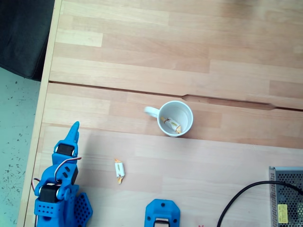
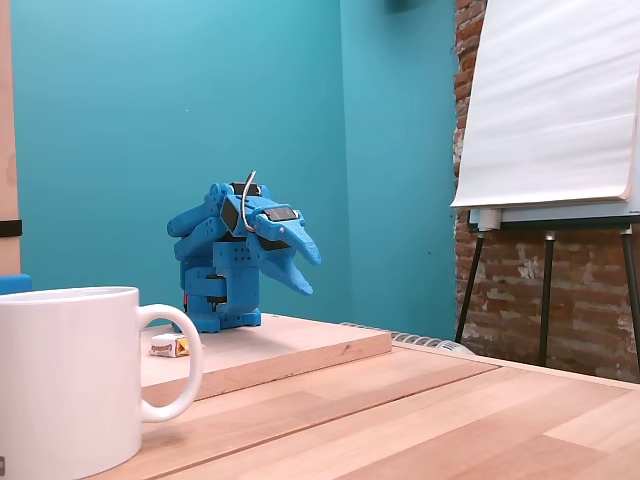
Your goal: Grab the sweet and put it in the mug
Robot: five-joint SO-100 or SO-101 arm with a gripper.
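Nearest me, lower left, stands the plain white ceramic mug (image 2: 65, 380); I risk flicking the tiny yellow-ended wrapped sweet (image 1: 119, 170) away, since my blue jaws (image 1: 74, 128) sit only partly open.

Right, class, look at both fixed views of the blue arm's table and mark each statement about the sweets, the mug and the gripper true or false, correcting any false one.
1. A sweet already lies inside the mug. True.
2. A second sweet lies on the table, apart from the mug. True.
3. The gripper is holding that second sweet. False: in both fixed views the gripper is away from the sweet, with nothing between its fingers.
4. The mug lies tipped on its side. False: it stands upright, its opening facing up.
5. In the top-down fixed view, the mug's handle points toward the picture's left. True.
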